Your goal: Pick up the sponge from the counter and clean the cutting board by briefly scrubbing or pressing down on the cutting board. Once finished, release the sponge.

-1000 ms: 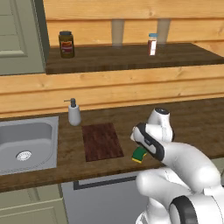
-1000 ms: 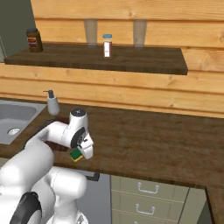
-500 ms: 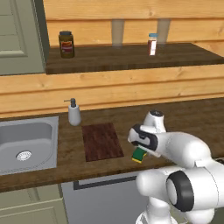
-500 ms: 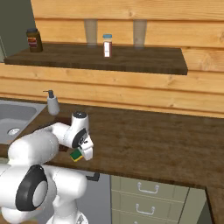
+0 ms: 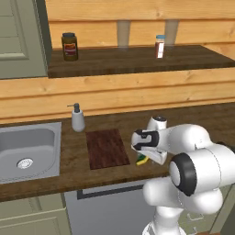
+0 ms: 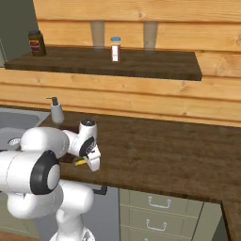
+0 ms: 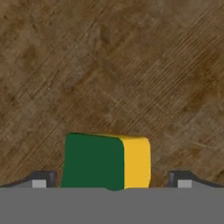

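Gripper point(image 7: 112, 181) spread wide, straddling sponge point(image 7: 107, 162) at 6 o'clock on counter point(image 7: 131, 65); nothing grasped, cutting board point(image 5: 107, 148) unscrubbed.

The desk point(image 7: 131, 65) was matt, rough-grained dark wood; the sponge point(image 7: 107, 162) looked smooth, the sink point(image 5: 27, 153) dull grey steel.
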